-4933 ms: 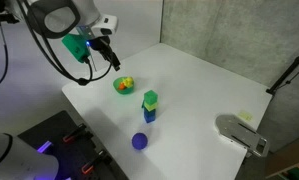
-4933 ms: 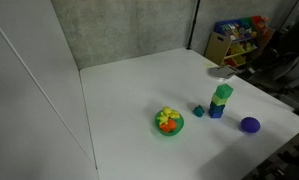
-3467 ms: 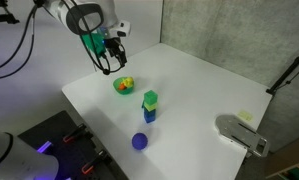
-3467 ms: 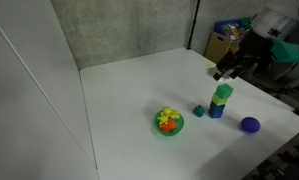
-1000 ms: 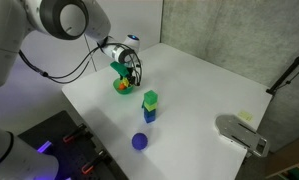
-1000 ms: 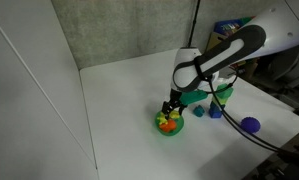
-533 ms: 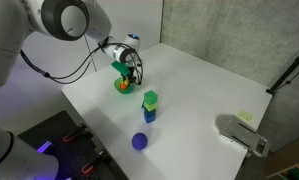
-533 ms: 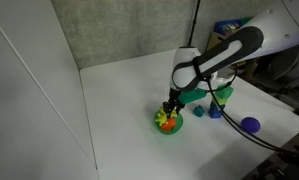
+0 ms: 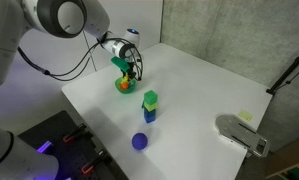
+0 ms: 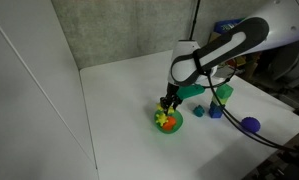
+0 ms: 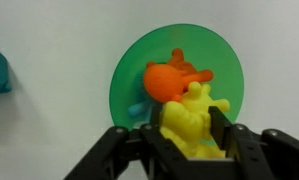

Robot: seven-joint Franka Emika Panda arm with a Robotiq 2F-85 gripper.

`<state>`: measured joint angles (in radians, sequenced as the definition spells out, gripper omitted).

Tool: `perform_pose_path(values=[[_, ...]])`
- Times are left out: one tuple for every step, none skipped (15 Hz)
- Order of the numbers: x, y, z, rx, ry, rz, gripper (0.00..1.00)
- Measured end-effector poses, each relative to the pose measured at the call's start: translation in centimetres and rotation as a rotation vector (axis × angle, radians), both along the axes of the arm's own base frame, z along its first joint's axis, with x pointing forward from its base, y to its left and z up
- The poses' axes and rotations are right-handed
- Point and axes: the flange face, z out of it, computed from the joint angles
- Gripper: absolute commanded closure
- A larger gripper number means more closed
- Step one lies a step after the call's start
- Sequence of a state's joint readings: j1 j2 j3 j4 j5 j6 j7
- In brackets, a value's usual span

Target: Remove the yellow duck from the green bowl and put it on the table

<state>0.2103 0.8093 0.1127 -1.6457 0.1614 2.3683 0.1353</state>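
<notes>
Sitting where: yellow duck held between the fingers, just above the green bowl (image 11: 124, 85)
Grab: gripper (image 11: 184, 135) pinching the duck's sides, looks like
Feel: probably light, squishy, kinda slippery
Best hold: fat middle, gentle squeeze

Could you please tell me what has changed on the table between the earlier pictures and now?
The gripper swung in from beyond the table edge and came down over the green bowl. Its fingers now hold the yellow duck. The duck has been lifted just above the bowl; the stacked blocks and purple ball haven't moved.
</notes>
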Motion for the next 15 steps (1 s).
perform_pose_path(values=[[0.1,0.0,0.8,0.005,0.004,0.001,0.74],[0.2,-0.1,1.6,0.009,0.009,0.000,0.74],[0.3,-0.4,2.3,0.009,0.013,-0.003,0.74],[0.5,-0.9,3.1,0.009,0.016,-0.008,0.74],[0.6,-1.6,3.7,0.008,0.019,-0.017,0.74],[0.8,-2.6,4.1,0.005,0.023,-0.028,0.74],[1.0,-3.7,4.4,0.002,0.026,-0.043,0.74],[1.1,-5.0,4.4,-0.003,0.030,-0.061,0.74],[1.2,-6.4,4.3,-0.010,0.035,-0.080,0.74],[1.1,-7.8,4.1,-0.017,0.043,-0.098,0.74],[0.9,-9.1,3.9,-0.023,0.051,-0.116,0.74],[0.7,-10.4,3.6,-0.030,0.061,-0.134,0.39],[0.5,-11.6,3.3,-0.035,0.070,-0.150,0.23],[0.2,-12.5,3.1,-0.039,0.077,-0.163,0.17],[0.0,-13.4,3.0,-0.041,0.083,-0.176,0.08]])
